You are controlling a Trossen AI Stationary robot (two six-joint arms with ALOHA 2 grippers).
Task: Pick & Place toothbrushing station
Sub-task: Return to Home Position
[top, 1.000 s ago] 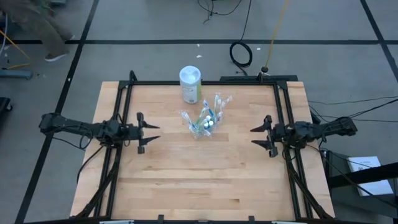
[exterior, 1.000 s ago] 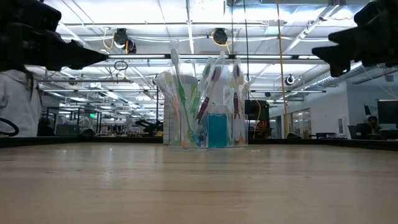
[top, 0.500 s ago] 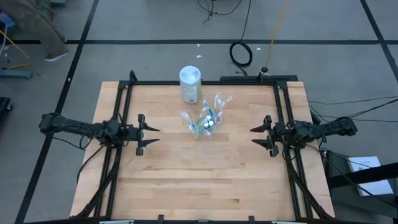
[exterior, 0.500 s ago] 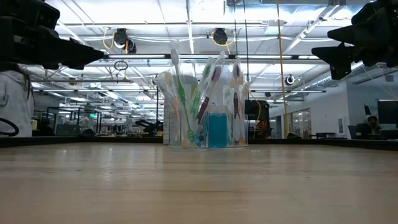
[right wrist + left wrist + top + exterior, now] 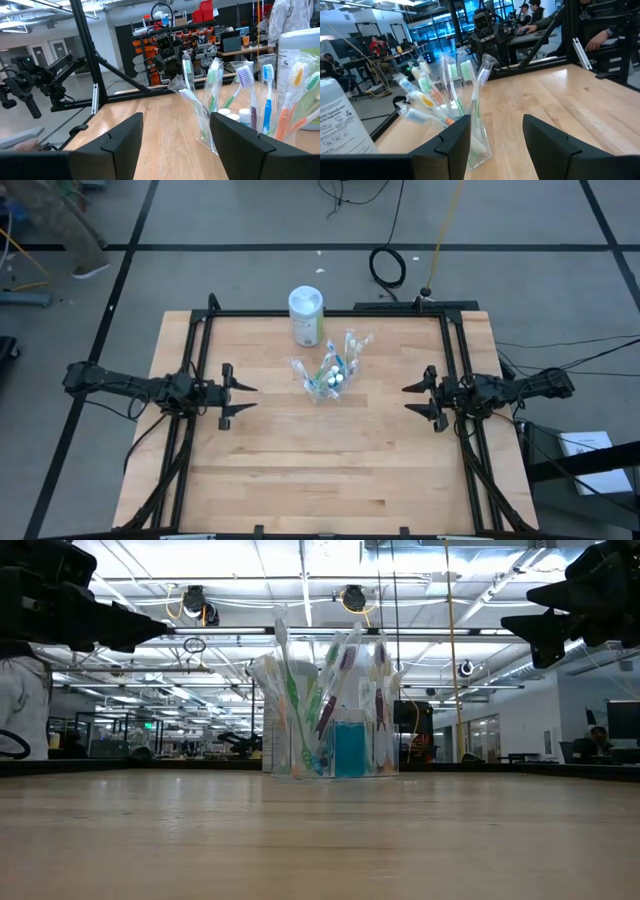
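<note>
A small clear plastic cup (image 5: pixel 325 385) stands upright on its base on the wooden table (image 5: pixel 320 470), a little beyond its middle. It holds several pastel-handled toothbrushes (image 5: pixel 300 690) and white-capped teal toothpaste tubes (image 5: pixel 350 748). It also shows in the left wrist view (image 5: pixel 470 135) and the right wrist view (image 5: pixel 235 100). My left gripper (image 5: pixel 238 396) is open at the table's left side, above the table, pointing at the cup. My right gripper (image 5: pixel 415 398) is open at the right side, also pointing at it. Both are well apart from the cup.
A white cylindrical canister (image 5: pixel 306 316) with a green label stands just beyond the cup, near the table's far edge. A black metal frame (image 5: pixel 200 330) runs along the table's left, right and far edges. Bare wood lies between the grippers and toward the near edge.
</note>
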